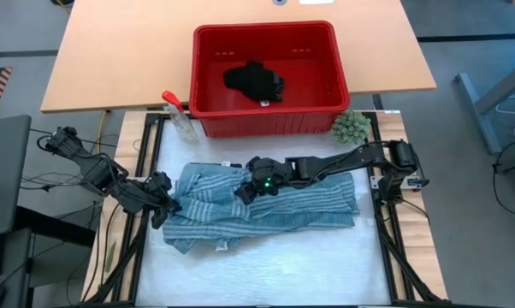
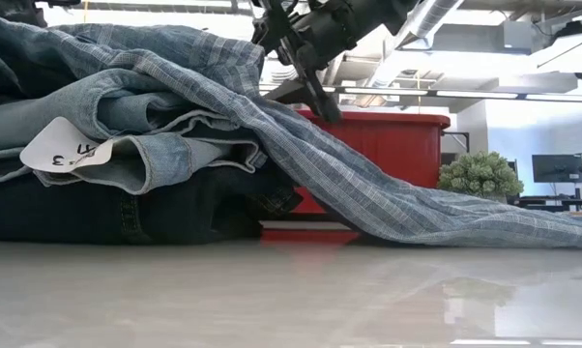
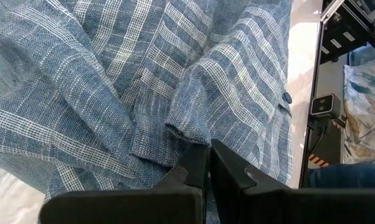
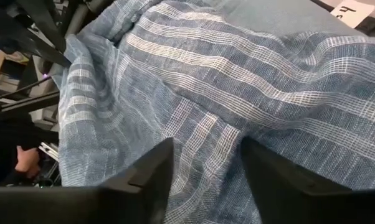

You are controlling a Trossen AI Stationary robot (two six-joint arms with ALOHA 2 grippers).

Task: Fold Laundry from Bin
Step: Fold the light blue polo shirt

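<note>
**Two grippers on one striped shirt**

Two grippers work on the blue-white striped shirt (image 1: 275, 205), which lies spread on the white table (image 1: 266, 274) over the denim jeans (image 2: 127, 145) and a dark navy piece (image 2: 127, 217).

The left gripper (image 3: 209, 163) is at the shirt's left edge. Its fingers (image 3: 197, 168) are pressed together and pinch a fold of the striped cloth just in front of their tips.

The right gripper (image 4: 203, 168) is above the middle of the shirt, near its far edge. Its fingers (image 4: 150, 177) stand apart, with a raised ridge of the striped cloth between them; whether they already touch the cloth, I cannot tell.

Beyond both grippers stands the red bin (image 1: 266, 38). A small black piece (image 1: 253, 79) lies inside it. A spray bottle (image 1: 179, 113) stands beside the bin's left corner and a green fuzzy ball (image 1: 350, 127) beside its right corner.
</note>
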